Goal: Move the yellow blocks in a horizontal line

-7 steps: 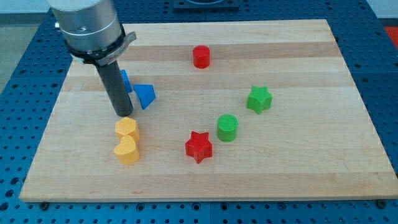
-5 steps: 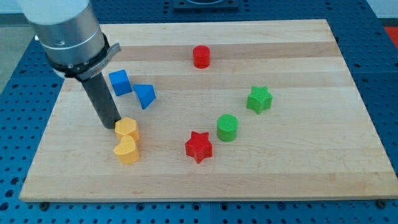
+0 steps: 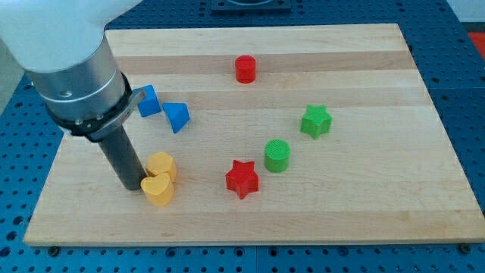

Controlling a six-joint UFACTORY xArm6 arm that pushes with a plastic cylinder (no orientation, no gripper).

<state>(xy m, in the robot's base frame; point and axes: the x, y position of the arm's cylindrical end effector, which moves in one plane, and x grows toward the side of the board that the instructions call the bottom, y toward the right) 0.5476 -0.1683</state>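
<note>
Two yellow blocks sit together at the board's lower left. The yellow hexagon block (image 3: 162, 164) is the upper one, and the yellow heart block (image 3: 158, 190) lies just below it, touching it. My tip (image 3: 131, 185) is at the left side of the yellow heart block, touching or nearly touching it, and just below-left of the hexagon block.
A blue cube (image 3: 148, 101) and a blue triangular block (image 3: 177, 116) lie above the yellow pair. A red cylinder (image 3: 245, 69) is near the top. A red star (image 3: 242, 179), green cylinder (image 3: 277, 155) and green star (image 3: 316, 120) lie to the right. The wooden board (image 3: 379, 197) ends close on the left.
My tip moved down and to the left, from above the yellow pair to their left side. The yellow hexagon block shifted slightly right and down; the heart block shifted a little down.
</note>
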